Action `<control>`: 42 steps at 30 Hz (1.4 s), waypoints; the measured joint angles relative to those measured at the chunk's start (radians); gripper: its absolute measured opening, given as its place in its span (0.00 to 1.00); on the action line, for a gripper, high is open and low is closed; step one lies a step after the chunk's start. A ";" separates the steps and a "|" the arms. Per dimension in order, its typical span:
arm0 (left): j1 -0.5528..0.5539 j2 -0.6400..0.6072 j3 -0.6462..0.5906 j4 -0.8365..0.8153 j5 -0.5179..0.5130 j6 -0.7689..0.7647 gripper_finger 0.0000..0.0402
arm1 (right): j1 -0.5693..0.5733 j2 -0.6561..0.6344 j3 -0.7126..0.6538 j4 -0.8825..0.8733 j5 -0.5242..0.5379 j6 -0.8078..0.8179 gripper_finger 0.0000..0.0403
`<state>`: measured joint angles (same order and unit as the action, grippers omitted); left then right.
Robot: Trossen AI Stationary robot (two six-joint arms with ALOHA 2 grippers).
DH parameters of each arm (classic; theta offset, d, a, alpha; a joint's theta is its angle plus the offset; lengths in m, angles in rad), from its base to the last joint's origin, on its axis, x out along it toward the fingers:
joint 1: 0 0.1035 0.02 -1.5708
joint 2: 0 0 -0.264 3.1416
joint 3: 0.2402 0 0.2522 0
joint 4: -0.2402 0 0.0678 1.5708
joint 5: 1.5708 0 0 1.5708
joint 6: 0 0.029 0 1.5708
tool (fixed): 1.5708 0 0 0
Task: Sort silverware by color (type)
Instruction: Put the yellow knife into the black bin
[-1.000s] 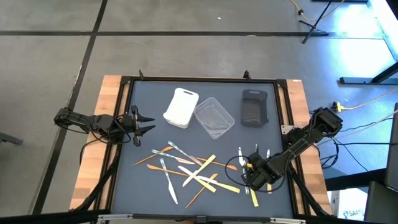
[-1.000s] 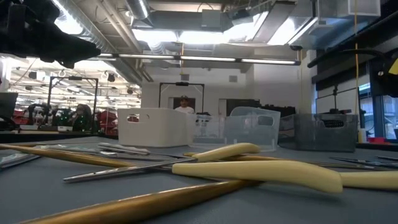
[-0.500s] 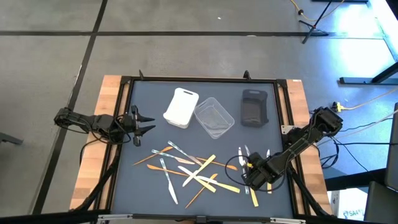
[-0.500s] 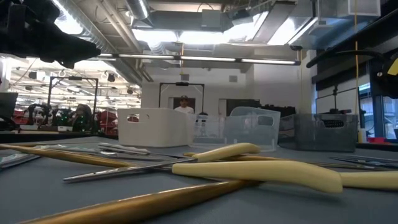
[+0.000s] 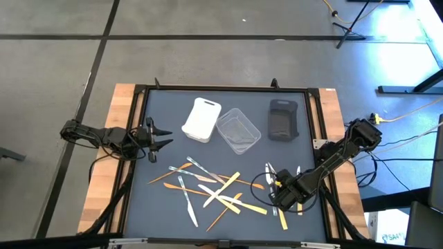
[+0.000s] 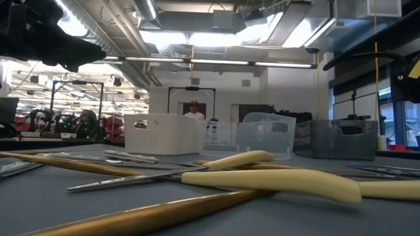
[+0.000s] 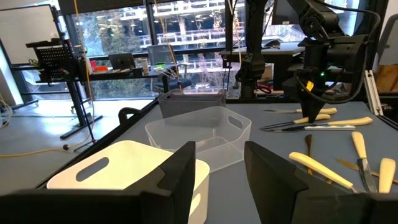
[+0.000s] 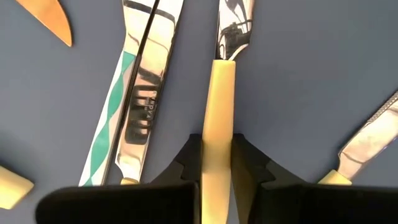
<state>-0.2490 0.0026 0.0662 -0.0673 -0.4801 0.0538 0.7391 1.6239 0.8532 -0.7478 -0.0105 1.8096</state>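
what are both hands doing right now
Left hand: open, empty, by the table's left edge.
Right hand: shut on the yellow-handled knife, down on the table.

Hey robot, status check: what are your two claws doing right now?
Right gripper shut on yellow-handled knife on the mat. Left gripper open, waiting by white tub. Mirrored utensil lies close beside.

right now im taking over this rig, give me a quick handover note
Right end effector: down at the table's right, closed on a yellow-handled piece lying flat.
Left end effector: open, empty, waiting at the left edge.
Silverware: scattered loose mid-table, more beside the right arm.
White tub, clear tub and dark tub: nothing seen inside them.
Done: nothing sorted.
Left: everything.
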 joint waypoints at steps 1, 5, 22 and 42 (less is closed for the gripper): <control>0.000 0.000 0.000 0.000 0.000 0.000 0.33 | 0.000 -0.005 -0.001 -0.001 0.000 0.000 0.09; 0.000 0.000 0.000 0.000 0.000 0.000 0.33 | 0.000 -0.038 -0.005 -0.008 0.024 -0.003 0.09; 0.000 0.000 0.000 0.000 0.000 -0.001 0.33 | 0.000 -0.290 -0.002 -0.011 0.017 -0.011 0.09; 0.000 0.000 0.000 -0.005 0.000 0.000 0.33 | -0.296 -0.673 0.000 -0.078 -0.009 -0.105 0.09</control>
<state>-0.2489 0.0028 0.0662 -0.0721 -0.4804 0.0536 0.4433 0.9513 0.8528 -0.8257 -0.0195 1.7046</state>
